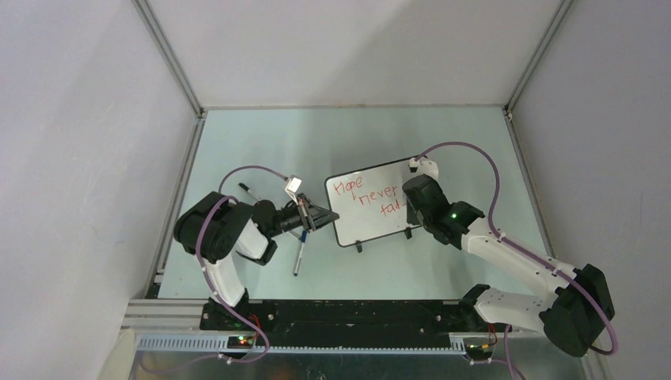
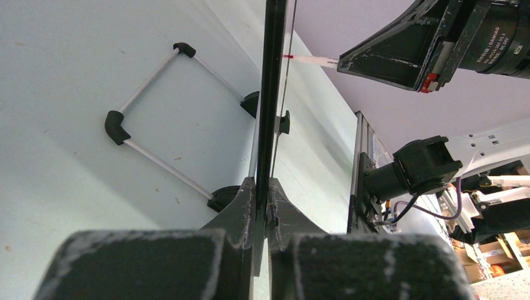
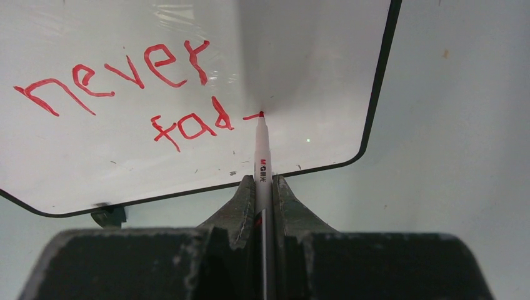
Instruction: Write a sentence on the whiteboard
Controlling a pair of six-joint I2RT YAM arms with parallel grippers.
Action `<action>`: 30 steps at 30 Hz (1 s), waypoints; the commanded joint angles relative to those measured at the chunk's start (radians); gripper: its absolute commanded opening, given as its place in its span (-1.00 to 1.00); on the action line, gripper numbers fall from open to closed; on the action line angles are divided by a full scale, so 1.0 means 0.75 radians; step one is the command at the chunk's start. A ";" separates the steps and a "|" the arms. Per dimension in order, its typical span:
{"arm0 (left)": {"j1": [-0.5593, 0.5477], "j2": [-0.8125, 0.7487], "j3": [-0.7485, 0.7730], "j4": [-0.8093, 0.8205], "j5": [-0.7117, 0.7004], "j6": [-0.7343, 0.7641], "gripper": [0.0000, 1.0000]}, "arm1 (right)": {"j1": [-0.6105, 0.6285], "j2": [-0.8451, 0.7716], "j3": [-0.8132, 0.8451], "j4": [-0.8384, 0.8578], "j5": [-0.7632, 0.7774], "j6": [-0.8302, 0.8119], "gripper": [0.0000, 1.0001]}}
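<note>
Table point(image 1: 261, 134): walled left, right and rear, with bare surface behind and to the right of the board. One whiteboard point(image 1: 378, 228) stands mid-table. My left gripper point(image 1: 323, 215) is clamped on its left edge. My right gripper point(image 1: 411, 207) pinches one red marker point(image 3: 262, 156) near the right edge, tip touching the board. Sentence point(image 1: 365, 196) reads "Hope never fad" plus a short stroke at the tip. Two loose pens point(image 1: 298, 257) lie by my left arm.

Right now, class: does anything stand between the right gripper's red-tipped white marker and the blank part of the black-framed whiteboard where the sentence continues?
Nothing visible. The marker tip touches the whiteboard just after "fad"; the surface rightward is bare to its edge. The left gripper clamps the left edge.
</note>
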 commanded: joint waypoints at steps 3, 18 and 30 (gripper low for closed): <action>-0.006 0.006 0.015 0.043 0.012 -0.001 -1.00 | -0.012 -0.023 0.023 0.072 0.000 -0.004 -1.00; -0.007 0.006 0.017 0.043 0.011 -0.001 -1.00 | -0.002 -0.001 0.053 0.082 -0.055 -0.016 -1.00; -0.006 0.004 0.016 0.043 0.011 -0.001 -1.00 | 0.014 0.008 0.052 0.066 -0.085 -0.015 -1.00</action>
